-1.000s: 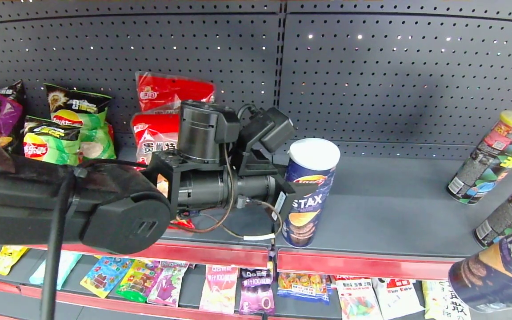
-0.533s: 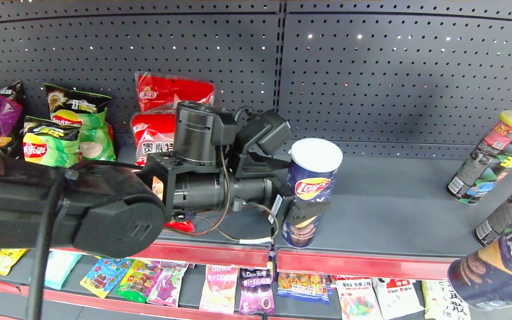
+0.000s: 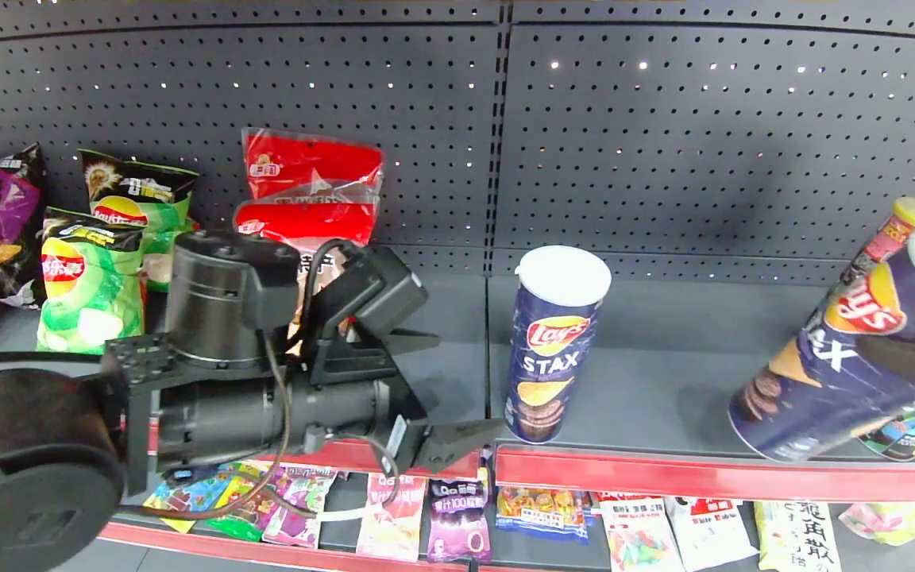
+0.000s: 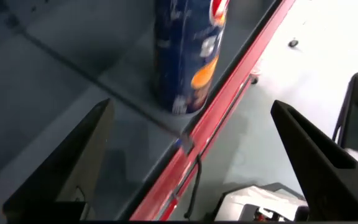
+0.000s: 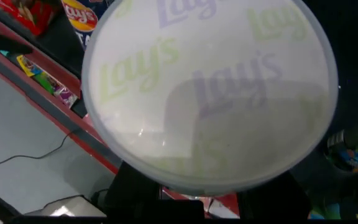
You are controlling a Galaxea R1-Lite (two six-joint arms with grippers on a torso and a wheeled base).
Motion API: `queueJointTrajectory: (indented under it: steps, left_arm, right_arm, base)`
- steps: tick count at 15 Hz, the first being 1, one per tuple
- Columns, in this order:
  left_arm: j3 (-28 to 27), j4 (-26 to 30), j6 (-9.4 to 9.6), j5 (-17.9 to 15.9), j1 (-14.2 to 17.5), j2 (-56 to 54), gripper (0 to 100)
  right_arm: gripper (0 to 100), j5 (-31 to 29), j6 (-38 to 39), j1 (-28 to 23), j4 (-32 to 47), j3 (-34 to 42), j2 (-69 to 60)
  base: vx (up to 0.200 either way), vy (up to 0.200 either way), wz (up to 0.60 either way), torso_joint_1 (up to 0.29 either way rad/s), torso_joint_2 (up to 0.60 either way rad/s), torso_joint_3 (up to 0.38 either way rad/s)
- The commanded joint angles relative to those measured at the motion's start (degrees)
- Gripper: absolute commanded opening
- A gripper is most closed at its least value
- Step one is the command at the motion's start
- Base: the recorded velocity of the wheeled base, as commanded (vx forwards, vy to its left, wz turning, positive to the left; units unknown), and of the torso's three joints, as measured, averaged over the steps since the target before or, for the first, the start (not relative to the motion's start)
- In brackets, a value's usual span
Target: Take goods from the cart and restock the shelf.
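Now: right claw [image 3: 898, 359] clamped on tilted blue can [image 3: 815, 381], base low over shelf [image 3: 664, 373], close to red front lip [image 3: 664, 474]. Risk: released while tilted, it topples or rolls off; swing could clip cans behind [image 3: 890, 226]. Left claw [image 3: 465, 387] spread apart, near upright can [image 3: 557, 342]; could nudge it.

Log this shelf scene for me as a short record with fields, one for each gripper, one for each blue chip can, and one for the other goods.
standing can: dark blue cardboard cylinder, white lid, upright near the red front edge of the grey shelf
held can: same kind, tilted; base low over the shelf, contact unclear
left gripper: fingers open, empty, left of the standing can, not touching it
right gripper: shut on the held can
other goods: green snack bags and red snack bags on the shelf's left
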Motion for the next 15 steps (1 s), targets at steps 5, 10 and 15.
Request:
queueJointTrajectory:
  steps: [5, 10, 15]
  left_arm:
    - [8.67, 0.03, -0.19, 2.05, 3.29, -12.26, 100]
    - [10.86, 0.3, -0.27, 3.9, 3.11, -15.25, 100]
    - [15.61, 0.38, -1.42, 7.32, 3.2, -21.58, 100]
  right_arm:
    - [0, 0.61, 0.27, 2.77, -10.8, -5.5, 20.39]
    - [0, 3.42, 0.45, 3.65, -10.89, -13.76, 29.97]
    - [0, 3.42, 1.06, 5.32, -10.36, -25.8, 40.34]
  base:
    - [0.0, 0.0, 0.0, 0.0, 0.0, 0.0]
    - [0.0, 0.0, 0.0, 0.0, 0.0, 0.0]
    - [0.0, 0.0, 0.0, 0.0, 0.0, 0.0]
